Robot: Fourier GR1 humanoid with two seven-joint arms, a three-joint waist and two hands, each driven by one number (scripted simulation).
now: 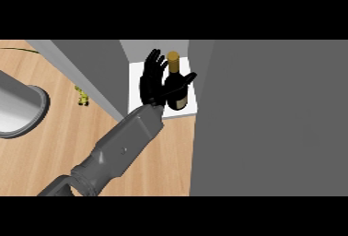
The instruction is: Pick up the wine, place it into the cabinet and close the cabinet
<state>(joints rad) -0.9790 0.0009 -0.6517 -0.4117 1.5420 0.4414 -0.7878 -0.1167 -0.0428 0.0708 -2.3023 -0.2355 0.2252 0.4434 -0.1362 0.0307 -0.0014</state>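
Observation:
The wine bottle, dark with a gold top, stands upright on the white shelf inside the open cabinet. My left hand has come in from the lower left and is inside the opening, right beside the bottle on its left. Its fingers point straight up and are spread, and the thumb lies past the bottle's shoulder on the right side. The hand is open and its fingers are not curled round the bottle. The cabinet's grey door stands open to the left of the opening. My right hand does not show.
A large grey cabinet panel fills the right half of the view. On the wooden counter a round grey metal vessel sits at the left edge. A small yellow-green object lies near the open door.

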